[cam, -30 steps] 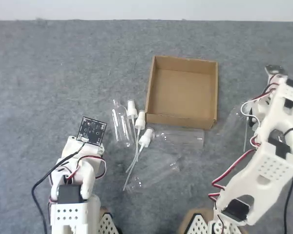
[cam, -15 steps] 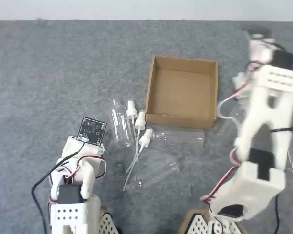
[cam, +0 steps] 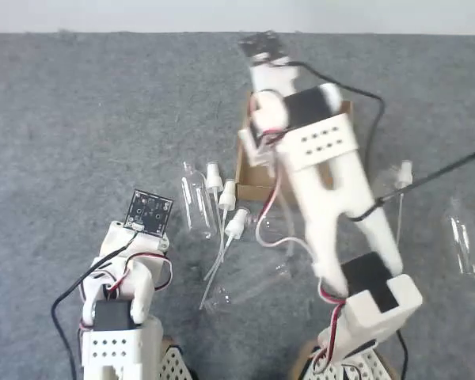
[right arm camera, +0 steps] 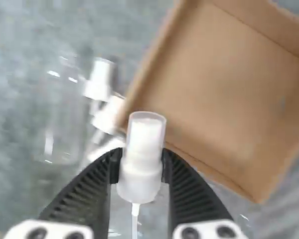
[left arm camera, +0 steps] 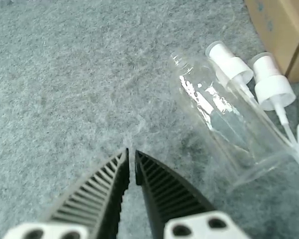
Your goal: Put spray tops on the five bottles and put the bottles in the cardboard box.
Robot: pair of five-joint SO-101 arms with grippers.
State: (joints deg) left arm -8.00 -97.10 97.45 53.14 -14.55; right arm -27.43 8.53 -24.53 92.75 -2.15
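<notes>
— What is sitting at the left?
— The left gripper (left arm camera: 131,152) is hanging low over the grey felt-covered table (left arm camera: 65,74), with its jaws closed almost together on nothing. Just right of it, a clear plastic bottle (cam: 196,204) is lying on its side, uncapped.
— And beside that?
— 3 loose white plastic spray tops (cam: 228,192) are lying between that bottle and the open brown cardboard box (cam: 245,178), their thin tubes trailing toward the near edge. Nearer, a 2nd clear bottle (cam: 249,285) is lying tilted.
— Where is the right arm?
— The white right arm (cam: 324,158) is extending over the box, covering most of it. The right gripper (right arm camera: 140,155) is pinching a 4th white spray top (right arm camera: 145,132) by its collar, above the box's left wall.
— Anything farther right?
— A 5th white spray top (cam: 404,170) is lying right of the arm with its tube, and a 3rd clear bottle (cam: 461,237) is lying near the right edge, well apart from the box.
</notes>
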